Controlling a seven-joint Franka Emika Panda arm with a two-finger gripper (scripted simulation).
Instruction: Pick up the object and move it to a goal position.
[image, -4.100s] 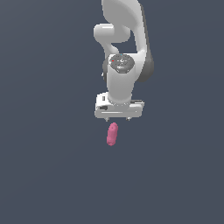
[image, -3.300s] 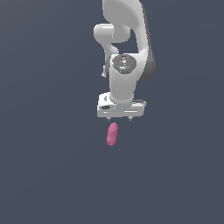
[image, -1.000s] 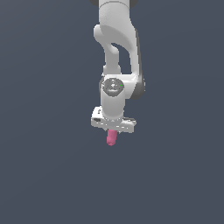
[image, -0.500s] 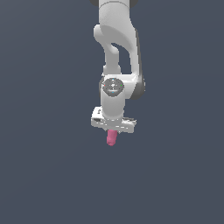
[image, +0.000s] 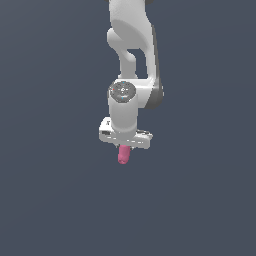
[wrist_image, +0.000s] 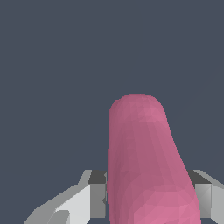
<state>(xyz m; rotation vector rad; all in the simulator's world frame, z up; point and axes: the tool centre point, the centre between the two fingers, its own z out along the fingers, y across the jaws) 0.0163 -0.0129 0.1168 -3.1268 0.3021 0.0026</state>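
The white robot arm (image: 131, 65) reaches straight down, its wrist vertical. Its gripper (image: 124, 148) is clamped on the small pink capsule-shaped object (image: 123, 154). The object's rounded end pokes out below the grey fingers (wrist_image: 92, 199).

One pink object (image: 123, 154), one arm (image: 131, 75), and two fingers (wrist_image: 94, 199).

A plain pink object (wrist_image: 146, 166), a white-and-grey tool (image: 124, 146), a uniform slate-blue backdrop (image: 50, 190).
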